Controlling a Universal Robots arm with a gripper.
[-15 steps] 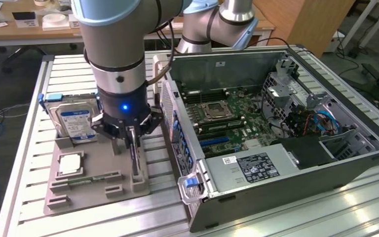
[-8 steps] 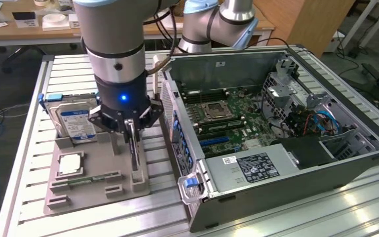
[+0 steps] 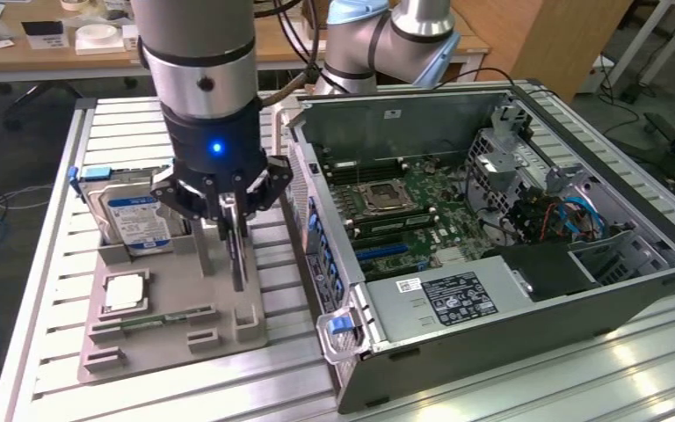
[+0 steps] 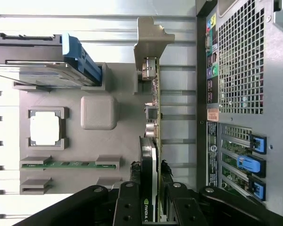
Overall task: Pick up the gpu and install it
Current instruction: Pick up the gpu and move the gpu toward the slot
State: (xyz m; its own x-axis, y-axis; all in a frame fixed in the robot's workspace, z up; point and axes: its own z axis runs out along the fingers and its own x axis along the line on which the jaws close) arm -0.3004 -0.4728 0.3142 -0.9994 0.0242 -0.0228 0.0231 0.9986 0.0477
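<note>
Wrist view, gripper [image 4: 150, 168] clamping gpu [image 4: 149, 150] on edge, long axis alongside computer case [image 4: 240, 61], bracket [image 4: 151, 37] pointing away.

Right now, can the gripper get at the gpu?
Probably yes: the gripper is over the gpu and looks closed on both its faces as it hangs on edge above the grey holder.

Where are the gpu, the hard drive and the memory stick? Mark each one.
gpu [image 4: 149, 160]: wrist view, on the black cooler's edge.
hard drive [image 3: 134, 219]: exterior view, on the blue-white label.
memory stick [image 4: 68, 165]: wrist view, on the middle of the green board.
</note>
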